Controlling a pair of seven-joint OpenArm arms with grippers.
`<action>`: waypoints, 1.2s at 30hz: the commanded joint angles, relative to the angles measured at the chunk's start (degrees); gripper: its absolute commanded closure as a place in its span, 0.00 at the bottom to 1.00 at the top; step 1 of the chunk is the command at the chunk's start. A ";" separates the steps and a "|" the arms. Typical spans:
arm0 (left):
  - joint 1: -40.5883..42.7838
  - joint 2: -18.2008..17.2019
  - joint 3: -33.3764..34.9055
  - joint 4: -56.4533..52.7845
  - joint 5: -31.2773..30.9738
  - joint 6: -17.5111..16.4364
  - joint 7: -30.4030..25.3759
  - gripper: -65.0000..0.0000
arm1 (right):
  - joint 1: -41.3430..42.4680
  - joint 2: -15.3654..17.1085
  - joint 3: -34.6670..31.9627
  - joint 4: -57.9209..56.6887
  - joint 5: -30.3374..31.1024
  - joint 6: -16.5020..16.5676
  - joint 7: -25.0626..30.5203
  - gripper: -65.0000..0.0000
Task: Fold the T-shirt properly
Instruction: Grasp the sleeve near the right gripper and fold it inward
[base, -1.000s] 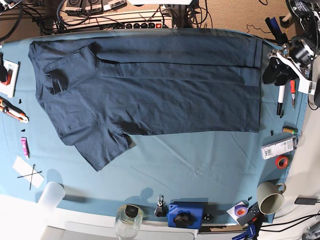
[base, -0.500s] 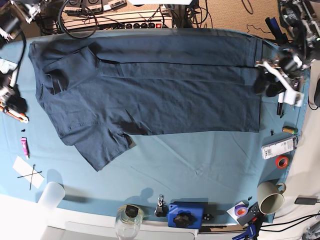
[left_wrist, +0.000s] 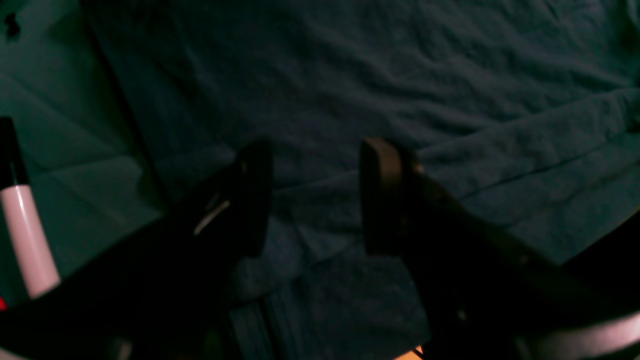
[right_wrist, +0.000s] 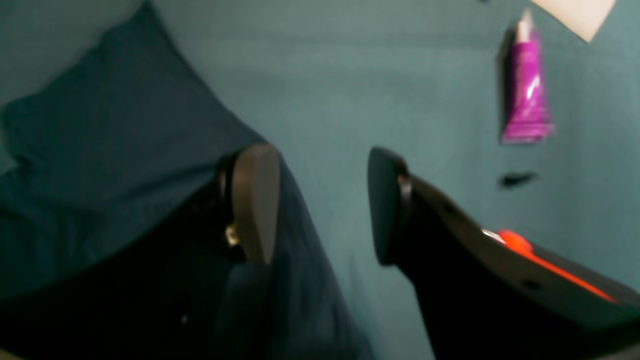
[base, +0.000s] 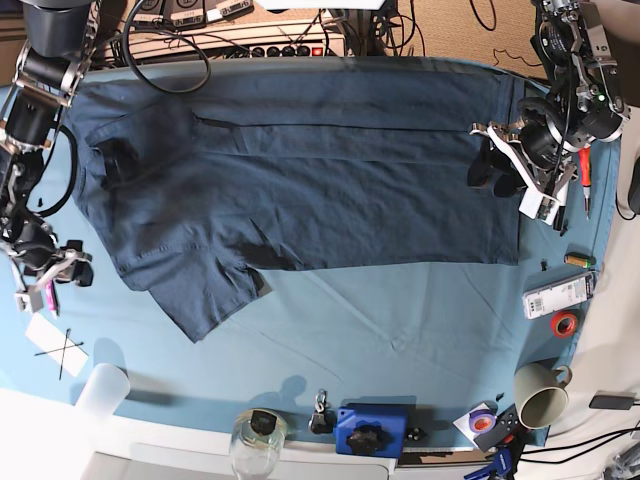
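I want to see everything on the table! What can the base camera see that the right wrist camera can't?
Only the base view shows the whole T-shirt with its far side folded in, the left gripper open over its hem end, the mug, the roll of red tape and the glass jar.

Only the right wrist view shows the right gripper up close, open, with bare cloth between its fingertips.

Both show the T-shirt, the teal table cloth and the little purple tube.

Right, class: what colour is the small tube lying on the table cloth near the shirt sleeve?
Bright magenta-purple tube, clearest in the right wrist view.
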 joint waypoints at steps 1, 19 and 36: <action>-0.28 -0.59 -0.20 0.98 -0.68 -0.20 -1.27 0.56 | 2.38 1.38 -0.20 -2.38 0.24 0.37 1.16 0.55; -0.42 -0.59 -0.20 0.98 -0.70 -0.20 -1.27 0.56 | 3.21 -3.98 -0.55 -16.22 1.27 4.24 -10.78 0.91; -0.42 -0.57 -0.20 0.98 -0.66 -0.20 -1.29 0.56 | 1.73 2.99 -0.50 -15.85 37.46 4.41 -28.56 1.00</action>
